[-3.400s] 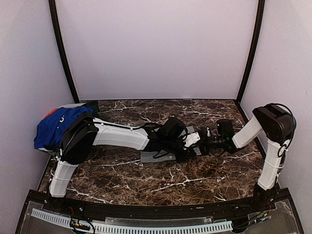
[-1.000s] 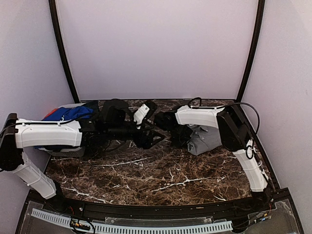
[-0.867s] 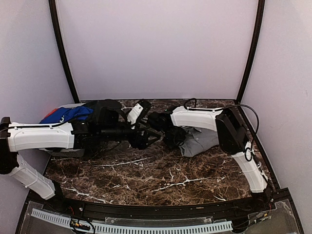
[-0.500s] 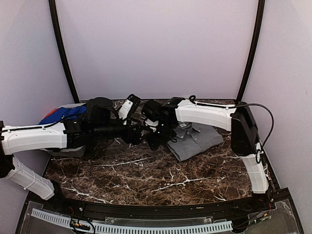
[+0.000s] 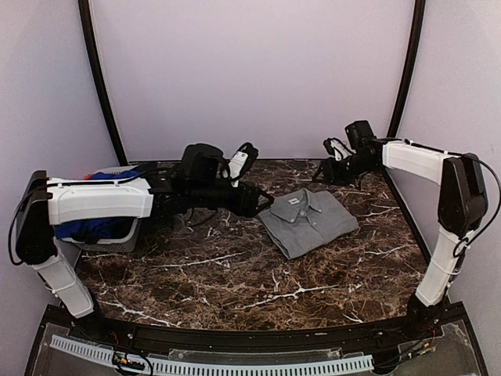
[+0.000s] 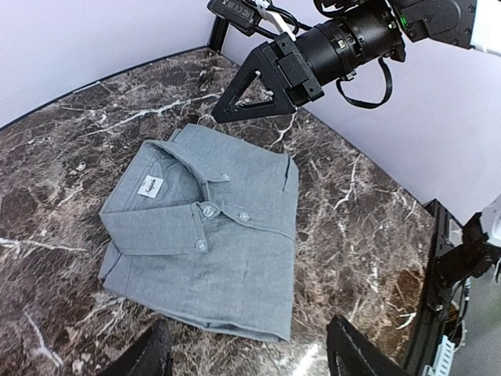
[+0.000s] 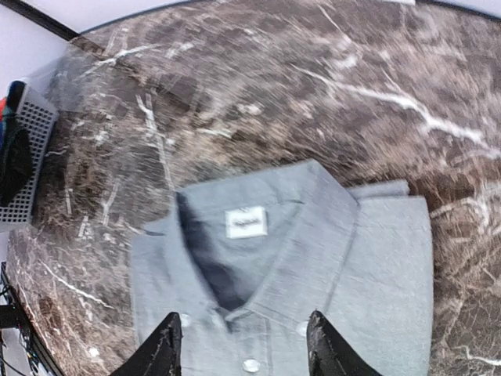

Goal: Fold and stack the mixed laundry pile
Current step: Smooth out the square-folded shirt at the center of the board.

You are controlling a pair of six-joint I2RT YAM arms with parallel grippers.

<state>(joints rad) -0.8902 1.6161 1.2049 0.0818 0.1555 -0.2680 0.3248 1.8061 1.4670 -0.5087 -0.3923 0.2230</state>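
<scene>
A grey shirt (image 5: 308, 222) lies folded flat on the marble table, collar and buttons up. It also shows in the left wrist view (image 6: 205, 235) and the right wrist view (image 7: 297, 266). My left gripper (image 5: 254, 202) hovers just left of the shirt, open and holding nothing (image 6: 246, 360). My right gripper (image 5: 327, 171) hangs above the table's far right, behind the shirt, also open and holding nothing (image 7: 244, 348). The rest of the laundry pile, royal-blue cloth (image 5: 92, 229), sits at the far left, partly hidden by my left arm.
A small grey mesh basket (image 5: 117, 243) holds the blue cloth at the table's left edge and shows at the left of the right wrist view (image 7: 31, 149). Black corner posts (image 5: 401, 86) and pale walls close in the back and sides.
My right gripper has let go of the grey shirt and swung away to the back right. The left gripper has drawn back slightly left. The shirt now lies uncovered and flat.
</scene>
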